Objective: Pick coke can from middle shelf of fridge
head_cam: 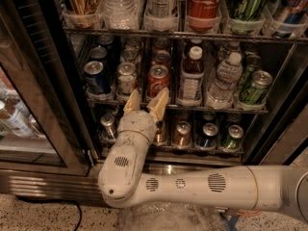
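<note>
I held the gripper point(146, 103) wide open and empty just under the coke can point(157, 80), front of its lane on the middle shelf point(219, 108), fingers lined up to straddle it.

You can read the white Coca-Cola script on the tall red container point(204, 1) standing on the upper wire rack. The small red aluminium coke can point(158, 80) on the chrome wire middle shelf point(192, 106) carries white lettering too small to make out. Your claw point(146, 102), fingers spread, sits just below that can.
</note>
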Action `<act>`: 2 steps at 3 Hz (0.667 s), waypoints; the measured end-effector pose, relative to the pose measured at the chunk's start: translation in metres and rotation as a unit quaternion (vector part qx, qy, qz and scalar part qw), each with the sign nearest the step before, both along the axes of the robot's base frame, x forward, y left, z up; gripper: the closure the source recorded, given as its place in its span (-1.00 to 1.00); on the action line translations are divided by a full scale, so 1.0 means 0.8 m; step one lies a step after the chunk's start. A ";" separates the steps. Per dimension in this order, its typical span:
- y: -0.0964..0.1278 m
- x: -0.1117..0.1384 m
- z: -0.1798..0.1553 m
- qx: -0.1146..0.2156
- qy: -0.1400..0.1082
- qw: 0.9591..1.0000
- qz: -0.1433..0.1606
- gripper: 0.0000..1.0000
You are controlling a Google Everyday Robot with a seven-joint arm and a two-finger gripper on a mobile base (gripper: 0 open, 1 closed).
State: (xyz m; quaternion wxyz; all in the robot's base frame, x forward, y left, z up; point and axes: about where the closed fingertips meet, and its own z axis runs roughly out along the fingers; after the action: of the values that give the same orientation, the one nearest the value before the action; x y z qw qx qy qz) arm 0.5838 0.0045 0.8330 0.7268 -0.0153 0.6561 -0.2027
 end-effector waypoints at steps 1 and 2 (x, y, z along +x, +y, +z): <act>-0.009 0.009 0.000 0.002 -0.010 1.000 -0.012 -0.36; -0.010 0.009 0.000 0.002 -0.011 1.000 -0.013 -0.38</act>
State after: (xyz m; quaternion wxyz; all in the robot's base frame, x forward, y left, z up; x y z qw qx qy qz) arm 0.5912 -0.0039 0.8327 0.7313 -0.0029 0.6487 -0.2106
